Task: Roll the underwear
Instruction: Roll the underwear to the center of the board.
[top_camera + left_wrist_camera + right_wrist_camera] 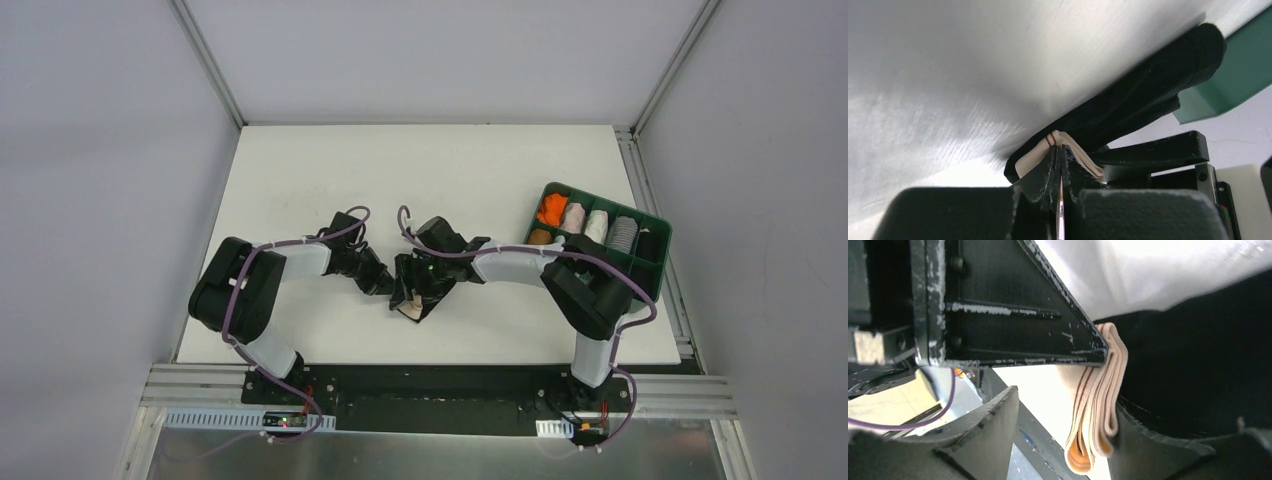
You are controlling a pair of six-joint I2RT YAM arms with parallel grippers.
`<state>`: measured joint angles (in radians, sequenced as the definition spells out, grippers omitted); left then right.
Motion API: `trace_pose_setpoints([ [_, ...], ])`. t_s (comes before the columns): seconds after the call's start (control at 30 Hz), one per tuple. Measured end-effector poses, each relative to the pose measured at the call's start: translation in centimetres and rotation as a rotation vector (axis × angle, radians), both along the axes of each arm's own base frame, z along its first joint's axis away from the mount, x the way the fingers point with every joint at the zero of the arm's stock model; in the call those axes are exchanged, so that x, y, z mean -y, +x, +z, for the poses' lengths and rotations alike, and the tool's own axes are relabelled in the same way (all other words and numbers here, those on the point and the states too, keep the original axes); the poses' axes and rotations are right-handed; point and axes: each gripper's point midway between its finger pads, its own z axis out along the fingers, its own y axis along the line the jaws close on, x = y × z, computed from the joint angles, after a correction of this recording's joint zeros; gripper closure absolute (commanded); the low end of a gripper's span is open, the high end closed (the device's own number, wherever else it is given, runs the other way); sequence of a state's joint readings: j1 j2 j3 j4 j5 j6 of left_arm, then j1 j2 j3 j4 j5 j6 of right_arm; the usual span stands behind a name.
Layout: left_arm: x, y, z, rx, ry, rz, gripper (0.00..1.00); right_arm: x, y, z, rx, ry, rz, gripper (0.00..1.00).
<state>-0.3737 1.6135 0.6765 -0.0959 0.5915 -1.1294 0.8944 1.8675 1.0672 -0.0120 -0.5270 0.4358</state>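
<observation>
Underwear (pixel 420 303) sits mid-table (pixel 450 170), near the front edge, between both arms. It is soft matte black knit. The waistband (pixel 1093 405) is a pale beige ribbed elastic with thin red stripes, folded into several flat layers. The bundle is long and narrow, with its long axis diagonal: band end toward the near edge, black end toward the green tray (pixel 661 262). Left gripper (pixel 1060 167) is clenched on the band fold, fingers pressed together. Right gripper (pixel 415 285) is opening, with the stacked band and black fabric between its scuffed black plate fingers (pixel 1013 315).
</observation>
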Motion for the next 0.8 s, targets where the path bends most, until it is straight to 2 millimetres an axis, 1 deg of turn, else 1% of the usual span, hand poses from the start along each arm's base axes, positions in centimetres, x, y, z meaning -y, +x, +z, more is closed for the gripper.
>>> trace_pose_setpoints([
  [0.2, 0.2, 0.0, -0.3, -0.012, -0.005, -0.014, 1.00, 1.9, 0.2, 0.5, 0.103, -0.119, -0.058, 0.37],
  [0.37, 0.1, 0.0, -0.2, -0.004, -0.002, -0.027, 1.00, 4.3, 0.0, 2.0, 0.184, -0.179, -0.101, 0.37],
  [0.43, 0.1, 0.0, -0.2, 0.000, 0.001, -0.035, 1.00, 5.0, 0.1, 2.7, 0.222, -0.194, -0.114, 0.40],
  [0.47, 0.1, -0.1, -0.2, 0.002, 0.002, -0.039, 1.00, 5.2, 0.2, 3.1, 0.244, -0.199, -0.120, 0.42],
  [0.5, 0.1, -0.1, -0.2, 0.004, 0.002, -0.042, 1.00, 5.3, 0.2, 3.4, 0.264, -0.201, -0.120, 0.49],
  [0.53, 0.1, -0.1, -0.2, 0.004, 0.003, -0.044, 1.00, 5.4, 0.2, 3.7, 0.291, -0.204, -0.116, 0.59],
  [0.6, 0.0, -0.2, -0.2, 0.006, 0.005, -0.050, 1.00, 5.3, -0.1, 4.1, 0.341, -0.210, -0.091, 0.81],
  [0.63, 0.0, -0.2, -0.2, 0.009, 0.006, -0.054, 1.00, 5.3, -0.3, 4.2, 0.361, -0.218, -0.071, 0.90],
  [0.7, 0.0, -0.3, -0.2, 0.010, 0.009, -0.061, 1.00, 5.0, -0.8, 4.2, 0.387, -0.241, -0.027, 1.00],
  [0.8, -0.2, -0.5, -0.2, 0.005, 0.014, -0.065, 1.00, 3.5, -0.7, 4.0, 0.417, -0.256, 0.022, 1.00],
])
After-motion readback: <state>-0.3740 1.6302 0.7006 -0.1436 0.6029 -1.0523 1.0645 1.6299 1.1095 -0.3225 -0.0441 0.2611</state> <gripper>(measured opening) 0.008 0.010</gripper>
